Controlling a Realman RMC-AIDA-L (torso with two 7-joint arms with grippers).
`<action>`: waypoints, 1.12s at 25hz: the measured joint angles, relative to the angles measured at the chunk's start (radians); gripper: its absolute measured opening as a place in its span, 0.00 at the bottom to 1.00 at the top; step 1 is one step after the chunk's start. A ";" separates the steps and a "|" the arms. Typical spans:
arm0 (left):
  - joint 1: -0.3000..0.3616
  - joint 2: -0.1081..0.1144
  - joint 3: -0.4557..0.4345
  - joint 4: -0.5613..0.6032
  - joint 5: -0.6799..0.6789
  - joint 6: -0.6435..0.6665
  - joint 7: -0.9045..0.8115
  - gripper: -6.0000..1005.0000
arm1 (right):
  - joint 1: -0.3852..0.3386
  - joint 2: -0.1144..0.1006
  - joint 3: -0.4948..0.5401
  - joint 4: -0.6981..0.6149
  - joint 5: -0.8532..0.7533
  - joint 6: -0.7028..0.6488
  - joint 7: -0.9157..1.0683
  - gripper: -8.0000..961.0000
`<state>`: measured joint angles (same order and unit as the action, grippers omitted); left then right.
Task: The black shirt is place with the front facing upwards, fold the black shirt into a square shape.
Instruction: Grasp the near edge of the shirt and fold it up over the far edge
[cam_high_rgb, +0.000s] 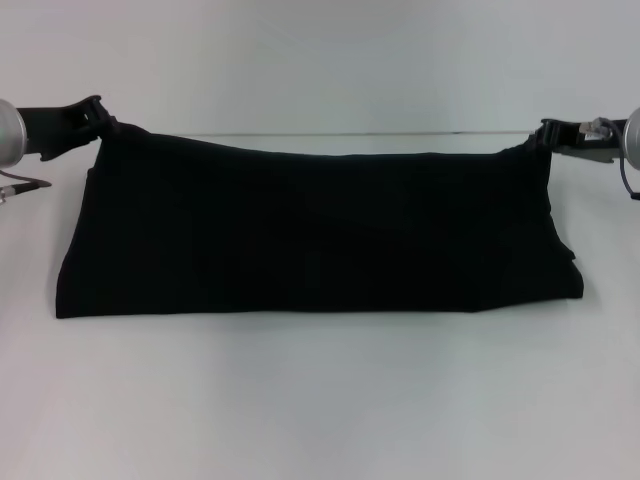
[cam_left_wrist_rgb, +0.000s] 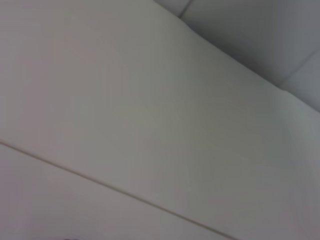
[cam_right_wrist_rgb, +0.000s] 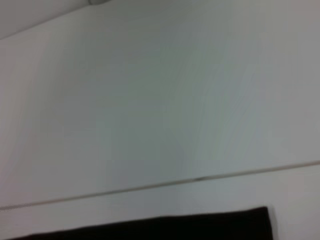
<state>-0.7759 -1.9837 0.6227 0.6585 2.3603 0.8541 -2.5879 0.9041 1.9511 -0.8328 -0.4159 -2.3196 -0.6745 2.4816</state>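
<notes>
Two pincers hold the large plain black fabric shirt (cam_high_rgb: 310, 235) by its far corners: the left pincer (cam_high_rgb: 100, 122) is clamped on the shirt's far left corner and the right pincer (cam_high_rgb: 545, 138) on its far right corner, each touching the cloth it grips. The shirt lies across the plain white table (cam_high_rgb: 320, 400) as a wide band, its long axis running from one pincer to the other; the far edge between them sags a little, while the near edge rests flat on the table. No lettering shows on the upper face. Each arm is equally near its own corner, so the coming move, as I judge it, turns on drawing both far corners slightly apart and then letting them go. No containers are on the table. The right wrist view catches only a dark strip of the shirt (cam_right_wrist_rgb: 165, 227)
</notes>
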 joint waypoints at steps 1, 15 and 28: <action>0.002 -0.004 0.000 0.001 0.000 -0.017 -0.001 0.01 | -0.001 0.002 0.001 0.000 0.002 0.012 0.000 0.05; 0.009 -0.022 0.005 0.003 0.001 -0.088 -0.005 0.01 | 0.020 0.011 0.007 -0.002 0.043 0.123 0.010 0.05; 0.022 -0.019 0.012 -0.023 0.052 -0.137 0.000 0.01 | 0.048 0.018 -0.002 0.019 0.042 0.189 0.009 0.09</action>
<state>-0.7541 -2.0026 0.6349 0.6356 2.4124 0.7170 -2.5878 0.9519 1.9690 -0.8351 -0.3966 -2.2774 -0.4854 2.4904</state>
